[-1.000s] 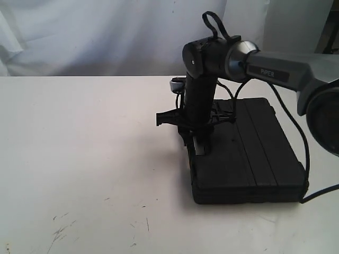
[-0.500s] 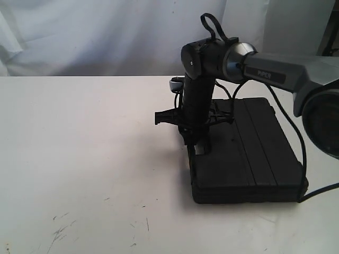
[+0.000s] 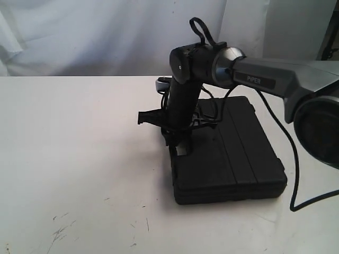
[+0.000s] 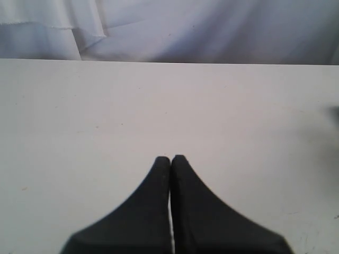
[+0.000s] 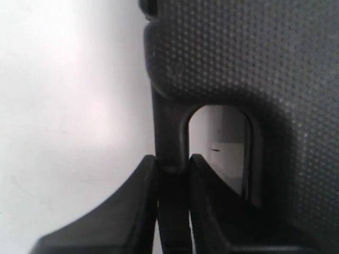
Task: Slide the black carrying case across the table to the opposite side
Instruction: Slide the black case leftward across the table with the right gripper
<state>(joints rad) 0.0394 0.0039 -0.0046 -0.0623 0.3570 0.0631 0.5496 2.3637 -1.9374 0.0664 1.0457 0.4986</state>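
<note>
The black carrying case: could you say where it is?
Exterior view: the case lies flat on the table, right of centre, its handle in the right gripper.

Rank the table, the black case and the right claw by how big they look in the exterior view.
Largest: the table.
Next: the black case.
Smallest: the right claw, clamped on the case's handle and only partly visible.

Behind the white table (image 3: 79, 137) hangs a pale, wrinkled cloth backdrop (image 3: 95, 37), folds bunching toward the left, with soft, even light over it all, no hard shadows.
</note>
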